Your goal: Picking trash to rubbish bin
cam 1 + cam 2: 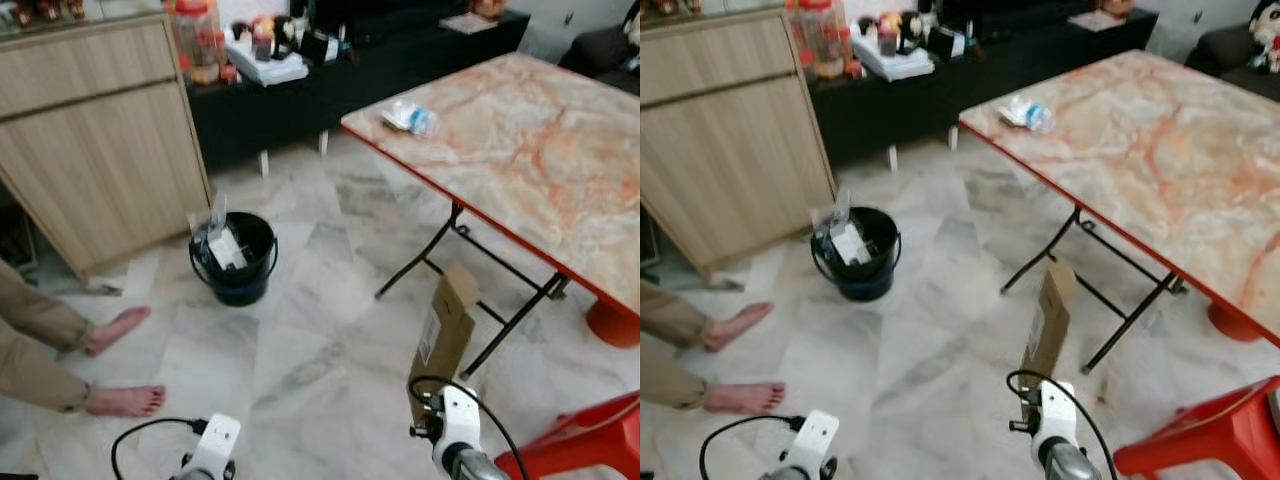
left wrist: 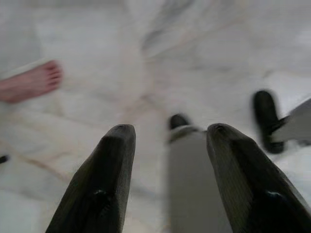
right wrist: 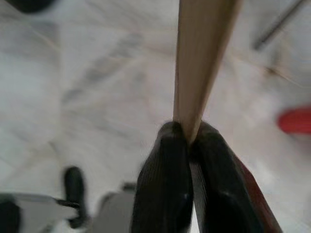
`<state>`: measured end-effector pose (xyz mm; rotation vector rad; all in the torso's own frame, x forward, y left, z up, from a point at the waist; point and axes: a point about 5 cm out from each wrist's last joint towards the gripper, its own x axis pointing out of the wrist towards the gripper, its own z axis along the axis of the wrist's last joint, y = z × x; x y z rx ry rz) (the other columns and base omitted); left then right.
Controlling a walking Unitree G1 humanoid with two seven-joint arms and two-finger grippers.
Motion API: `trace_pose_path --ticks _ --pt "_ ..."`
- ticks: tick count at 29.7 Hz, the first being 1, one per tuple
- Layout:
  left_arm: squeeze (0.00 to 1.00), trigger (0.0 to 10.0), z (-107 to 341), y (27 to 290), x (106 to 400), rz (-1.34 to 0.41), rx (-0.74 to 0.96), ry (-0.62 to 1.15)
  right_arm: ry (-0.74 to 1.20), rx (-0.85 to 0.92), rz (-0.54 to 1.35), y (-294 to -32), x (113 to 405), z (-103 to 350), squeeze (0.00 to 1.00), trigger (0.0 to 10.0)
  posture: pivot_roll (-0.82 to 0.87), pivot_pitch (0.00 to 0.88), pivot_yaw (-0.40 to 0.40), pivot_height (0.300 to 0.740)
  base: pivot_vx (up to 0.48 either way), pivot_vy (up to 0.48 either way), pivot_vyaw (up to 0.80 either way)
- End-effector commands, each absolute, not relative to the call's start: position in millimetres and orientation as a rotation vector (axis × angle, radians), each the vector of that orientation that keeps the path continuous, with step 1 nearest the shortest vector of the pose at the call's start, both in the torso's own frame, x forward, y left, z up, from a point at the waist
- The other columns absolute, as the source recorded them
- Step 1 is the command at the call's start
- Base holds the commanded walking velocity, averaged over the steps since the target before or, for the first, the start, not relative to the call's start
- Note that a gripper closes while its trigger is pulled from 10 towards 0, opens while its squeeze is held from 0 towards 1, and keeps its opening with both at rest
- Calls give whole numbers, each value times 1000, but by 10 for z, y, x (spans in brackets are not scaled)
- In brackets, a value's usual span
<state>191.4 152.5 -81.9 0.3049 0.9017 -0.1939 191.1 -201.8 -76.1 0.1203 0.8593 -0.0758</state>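
Observation:
A flat brown cardboard piece stands upright above the marble floor, beside the table's legs. My right gripper is shut on its lower edge, and the cardboard rises straight out from between the fingers. My left gripper is open over the floor, holding nothing. The black rubbish bin stands ahead to the left by the wooden cabinet, with white and clear trash inside. A crumpled plastic wrapper lies on the table's far corner.
An orange marble folding table fills the right side, with a red stool near my right arm. A person's bare feet are on the floor at left. A wooden cabinet and a black console line the back.

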Motion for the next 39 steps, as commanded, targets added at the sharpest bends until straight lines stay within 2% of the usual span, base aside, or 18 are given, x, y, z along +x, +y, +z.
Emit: trace_pose_path --ticks 1,9,29,35,39 --pt "0 10000 -837 1616 1877 -176 315 925 812 118 -60 -1969 2033 -699 0 10000 44 98 -93 740 307 0 775" --pt "0 10000 -837 1621 1876 -176 314 926 810 134 -63 -1959 2042 -696 0 10000 47 103 -95 740 309 0 749" --pt "0 10000 -833 1618 1887 -173 307 926 789 181 -110 -1980 2095 -665 0 10000 44 118 -94 740 310 0 0" --pt "0 10000 -831 1618 1891 -174 308 926 774 178 -102 -1974 2129 -644 0 10000 47 122 -96 740 311 0 -771" --pt "0 10000 -829 1621 1894 -173 309 926 763 197 -121 -1985 2135 -638 0 10000 51 122 -96 740 307 0 0"
